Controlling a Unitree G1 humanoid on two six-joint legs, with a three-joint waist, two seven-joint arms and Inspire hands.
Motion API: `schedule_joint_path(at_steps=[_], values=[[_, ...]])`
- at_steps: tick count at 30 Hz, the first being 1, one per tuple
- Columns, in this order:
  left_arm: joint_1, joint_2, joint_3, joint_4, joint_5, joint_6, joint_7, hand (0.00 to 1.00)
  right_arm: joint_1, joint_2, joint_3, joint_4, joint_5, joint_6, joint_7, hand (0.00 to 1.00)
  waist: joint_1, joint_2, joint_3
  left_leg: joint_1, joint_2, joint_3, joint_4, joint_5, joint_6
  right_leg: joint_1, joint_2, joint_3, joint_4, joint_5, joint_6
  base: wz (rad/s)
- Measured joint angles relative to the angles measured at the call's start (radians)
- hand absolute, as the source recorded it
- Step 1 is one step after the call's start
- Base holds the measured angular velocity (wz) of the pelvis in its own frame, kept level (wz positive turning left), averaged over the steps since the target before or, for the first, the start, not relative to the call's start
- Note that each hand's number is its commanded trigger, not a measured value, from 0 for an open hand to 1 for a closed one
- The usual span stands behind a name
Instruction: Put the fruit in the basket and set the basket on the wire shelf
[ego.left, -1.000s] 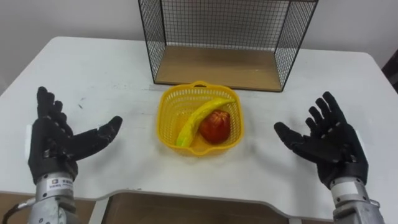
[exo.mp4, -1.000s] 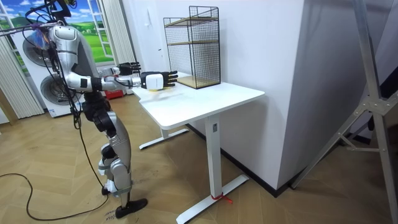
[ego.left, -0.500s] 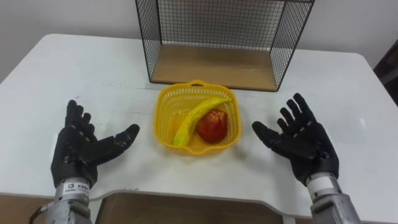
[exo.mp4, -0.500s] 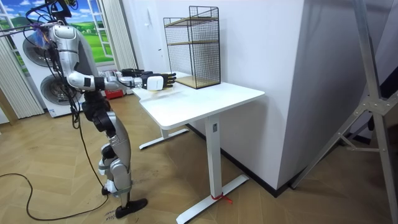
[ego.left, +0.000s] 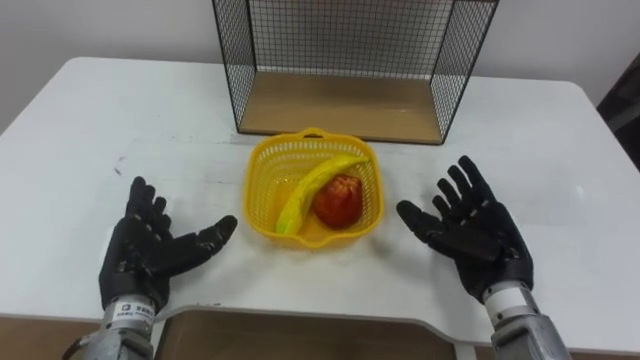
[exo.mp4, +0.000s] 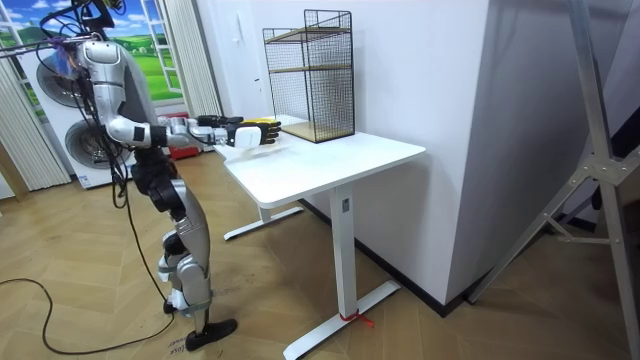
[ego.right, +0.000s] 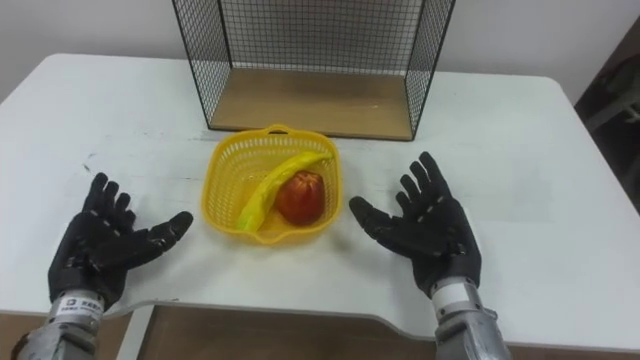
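Left eye view: left hand (ego.left: 150, 255) and right hand (ego.left: 475, 235), fingers spread, flank the yellow basket (ego.left: 262, 185) holding banana (ego.left: 305, 188) and apple (ego.left: 339, 199).

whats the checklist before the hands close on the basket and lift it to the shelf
1. Fruit loaded: banana and apple both lie in the basket: ok.
2. Basket upright on the table, in front of the wire shelf: ok.
3. The left hand is open, left of the basket, apart from it: ok.
4. The right hand is open, right of the basket, apart from it: ok.
5. Shelf's bottom board bare, open front facing the basket: ok.
6. Hold on the basket: neither hand touches it: not ok.
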Motion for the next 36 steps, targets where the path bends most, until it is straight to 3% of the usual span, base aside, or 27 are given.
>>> schedule_joint_path(at_steps=[7, 13, 25, 36], values=[[-0.049, -0.008, -0.018, 0.037, -0.035, 0.02, -0.052, 0.0, -0.011, 0.006, 0.008, 0.008, 0.029, 0.029, 0.0, 0.0, 0.003, -0.005, -0.0021, -0.004, 0.0, 0.009, 0.002, 0.0, 0.0, -0.011, 0.0, 0.006, 0.006, 0.0, 0.0, -0.03], [-0.071, -0.009, -0.061, 0.055, -0.027, 0.025, -0.078, 0.0, -0.045, 0.014, 0.033, 0.039, 0.029, 0.029, 0.016, 0.0, 0.001, -0.011, -0.0031, 0.0, 0.0, 0.011, 0.003, 0.0, 0.0, -0.012, 0.0, 0.011, 0.016, 0.0, 0.0, 0.0], [-0.106, -0.018, -0.117, 0.055, -0.014, 0.035, -0.091, 0.0, -0.085, 0.016, 0.048, 0.041, 0.029, 0.029, 0.019, 0.0, -0.006, -0.004, 0.0006, 0.001, 0.0, 0.013, 0.008, 0.0, 0.0, -0.012, 0.001, 0.014, 0.017, 0.0, -0.001, 0.0], [-0.111, -0.027, -0.136, 0.055, -0.009, 0.035, -0.093, 0.0, -0.126, 0.018, 0.063, 0.04, 0.029, 0.028, 0.023, 0.0, -0.026, -0.001, 0.0028, -0.001, 0.002, 0.014, 0.006, 0.0, 0.0, -0.015, 0.002, 0.015, 0.018, 0.001, -0.002, 0.0]])
